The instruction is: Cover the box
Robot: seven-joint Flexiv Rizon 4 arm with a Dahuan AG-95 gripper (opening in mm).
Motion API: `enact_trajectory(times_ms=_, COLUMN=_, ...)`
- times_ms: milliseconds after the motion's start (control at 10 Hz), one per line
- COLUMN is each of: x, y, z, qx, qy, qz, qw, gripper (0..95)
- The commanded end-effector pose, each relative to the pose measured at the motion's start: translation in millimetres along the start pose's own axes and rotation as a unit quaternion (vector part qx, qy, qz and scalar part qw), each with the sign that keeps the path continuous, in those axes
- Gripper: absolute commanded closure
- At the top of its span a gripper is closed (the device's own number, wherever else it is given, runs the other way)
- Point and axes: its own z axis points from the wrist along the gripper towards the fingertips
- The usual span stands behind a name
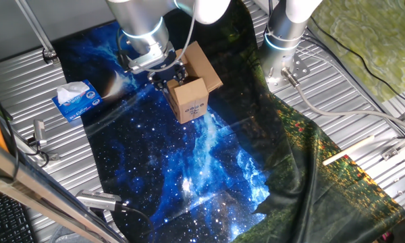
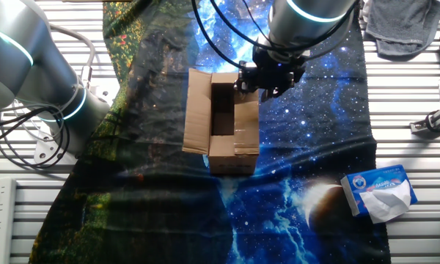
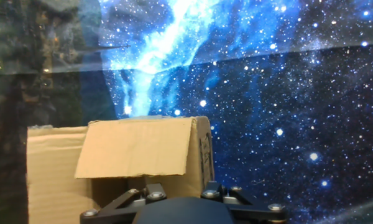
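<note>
— Where's the hand [image 2: 270,79]?
— At the carton's rim, partly open.
— And the cardboard box [image 1: 191,91]?
— On the galaxy cloth [image 1: 189,169], flaps partly up. Only one fixed view shows its dark print [image 1: 195,107]; unreadable.

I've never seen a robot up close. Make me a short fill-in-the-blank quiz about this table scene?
1. The small brown cardboard box has its top ___.
2. The gripper hovers at the box's ___.
3. The blue and white tissue box lies on the ___ metal table, partly on the starry cloth's edge.

Missing words: open; edge; ribbed
</note>
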Motion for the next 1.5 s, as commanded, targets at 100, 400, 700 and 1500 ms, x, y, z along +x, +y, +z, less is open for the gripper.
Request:
enact_trajectory(times_ms=100, x=0.7, y=-1.0, z=1.7, qx=0.001, qy=0.0, qz=0.0, qw=1.0, gripper=57.0)
enact_trajectory(times_ms=400, x=3.0, y=-1.8, z=7.3, qx=0.011, qy=-0.002, qz=-0.004, qw=0.9999, gripper=57.0)
enact_trajectory(times_ms=700, x=4.1, y=-2.2, z=10.3, qx=0.012, qy=-0.001, qz=0.002, qw=0.9999, gripper=76.0)
enact_trajectory(times_ms=1500, x=4.6, y=-2.8, z=12.1, qx=0.024, qy=0.005, qz=0.013, qw=0.9996, gripper=95.0)
